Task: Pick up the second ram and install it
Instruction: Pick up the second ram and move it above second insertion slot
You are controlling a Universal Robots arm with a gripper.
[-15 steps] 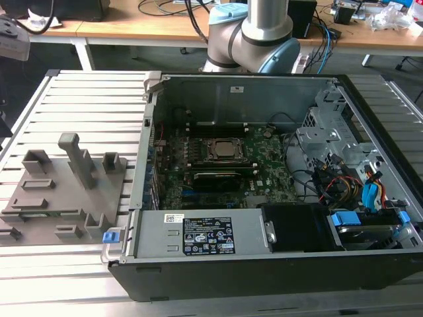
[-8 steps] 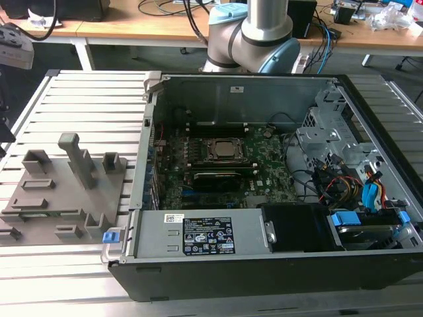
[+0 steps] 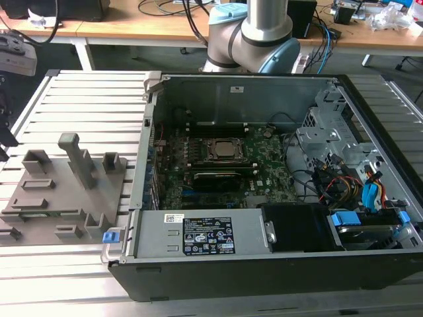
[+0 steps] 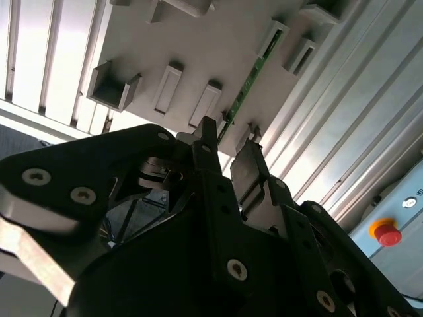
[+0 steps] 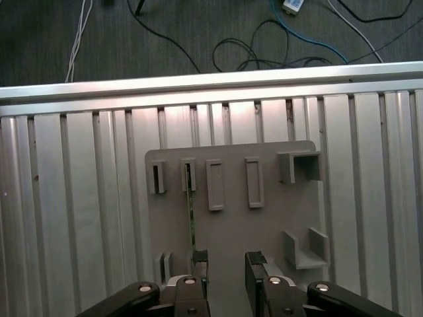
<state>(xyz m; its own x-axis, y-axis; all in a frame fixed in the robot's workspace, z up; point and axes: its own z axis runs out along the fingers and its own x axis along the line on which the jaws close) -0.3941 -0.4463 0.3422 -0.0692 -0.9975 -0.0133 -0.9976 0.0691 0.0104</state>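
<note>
- Two risks, I judge: on the slatted worktop [image 5: 79, 218], the grey holder plate [image 5: 231, 224] might come up too, should its slots bind.
- Tool [image 5: 228, 264]: fingers apart, empty, over the plate.
- Second ram [image 5: 192, 211]: on edge in the plate's slots, just beside one finger, not between both; that finger could strike its top edge.

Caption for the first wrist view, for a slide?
Open gripper over the grey plastic holder plate, close to the narrow green ram stick standing edgewise on it.
</note>
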